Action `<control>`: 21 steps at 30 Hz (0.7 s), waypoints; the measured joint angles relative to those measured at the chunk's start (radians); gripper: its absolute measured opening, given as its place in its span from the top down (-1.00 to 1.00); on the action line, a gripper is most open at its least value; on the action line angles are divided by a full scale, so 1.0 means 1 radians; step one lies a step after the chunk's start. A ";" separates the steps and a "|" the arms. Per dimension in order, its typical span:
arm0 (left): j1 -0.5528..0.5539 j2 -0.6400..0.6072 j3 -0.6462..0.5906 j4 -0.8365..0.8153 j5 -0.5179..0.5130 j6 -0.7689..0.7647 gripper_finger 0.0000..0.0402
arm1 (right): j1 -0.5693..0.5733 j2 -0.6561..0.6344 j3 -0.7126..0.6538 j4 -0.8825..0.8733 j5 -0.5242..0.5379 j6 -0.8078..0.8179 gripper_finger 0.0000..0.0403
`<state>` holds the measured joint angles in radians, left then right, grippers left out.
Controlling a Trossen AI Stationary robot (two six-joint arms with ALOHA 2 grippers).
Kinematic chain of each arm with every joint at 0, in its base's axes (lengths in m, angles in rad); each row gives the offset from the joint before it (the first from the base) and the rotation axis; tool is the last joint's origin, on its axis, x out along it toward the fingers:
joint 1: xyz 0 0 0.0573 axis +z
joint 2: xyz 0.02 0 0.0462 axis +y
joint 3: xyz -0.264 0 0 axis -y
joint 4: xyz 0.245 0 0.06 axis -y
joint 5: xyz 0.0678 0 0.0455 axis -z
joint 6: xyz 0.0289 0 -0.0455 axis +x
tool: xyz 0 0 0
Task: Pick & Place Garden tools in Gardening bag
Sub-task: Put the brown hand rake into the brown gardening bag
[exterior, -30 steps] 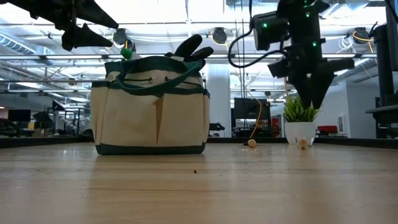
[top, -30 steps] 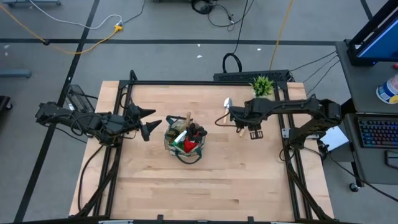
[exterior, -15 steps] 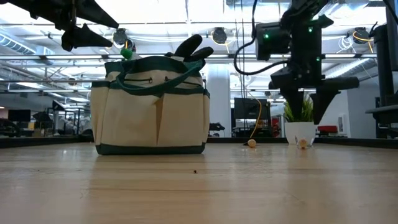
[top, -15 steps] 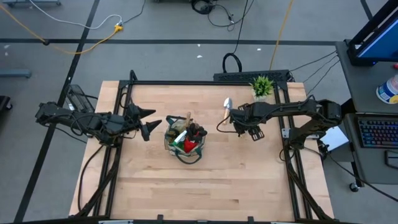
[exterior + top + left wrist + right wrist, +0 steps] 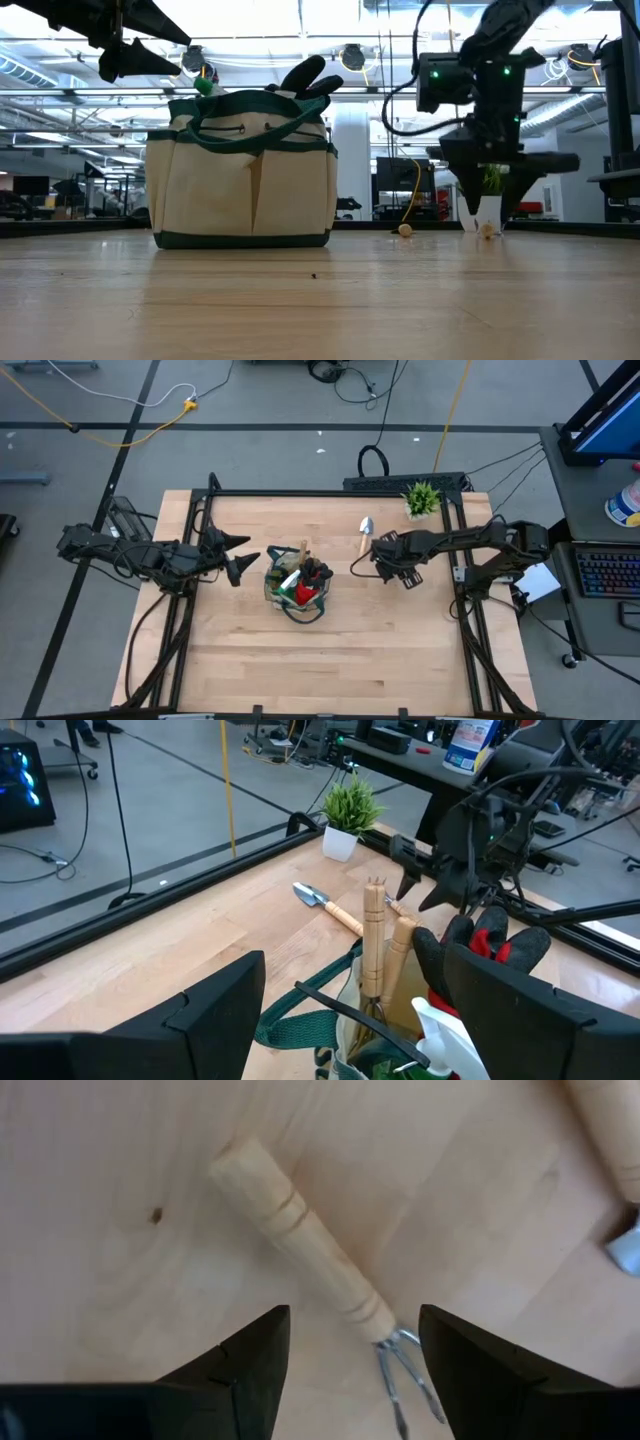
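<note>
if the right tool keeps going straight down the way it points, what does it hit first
Most likely the small hand fork with a light wooden handle, lying on the wooden table between the right tool's open fingers, though depth is hard to judge.

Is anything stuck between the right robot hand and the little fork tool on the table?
Nothing visible. The right gripper hangs over the hand fork with its fingers open on either side, the trowel on the table close beside it.

Bare bench [image 5: 300,660] is lying open across the near half, while the bag [image 5: 296,588] is blocking mid-bench and the potted plant [image 5: 421,498] is crowding the far right corner.
</note>
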<state>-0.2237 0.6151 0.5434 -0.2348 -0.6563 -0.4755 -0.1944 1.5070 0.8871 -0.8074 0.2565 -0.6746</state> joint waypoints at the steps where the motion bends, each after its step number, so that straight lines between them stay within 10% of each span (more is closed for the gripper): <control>1: 0.000 0.000 0.000 0.000 0.000 -0.001 -0.54 | -0.001 0.000 -0.011 0.011 0.001 0.000 -0.06; 13: 0.000 0.000 0.000 0.001 0.000 -0.008 -0.54 | 0.000 -0.002 -0.115 0.190 0.004 0.004 0.00; 21: 0.000 0.000 0.000 0.001 0.000 -0.013 -0.54 | 0.000 -0.001 -0.118 0.189 0.001 0.007 0.45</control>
<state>-0.2241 0.6151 0.5434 -0.2337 -0.6563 -0.4885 -0.1944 1.5061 0.7692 -0.6179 0.2574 -0.6674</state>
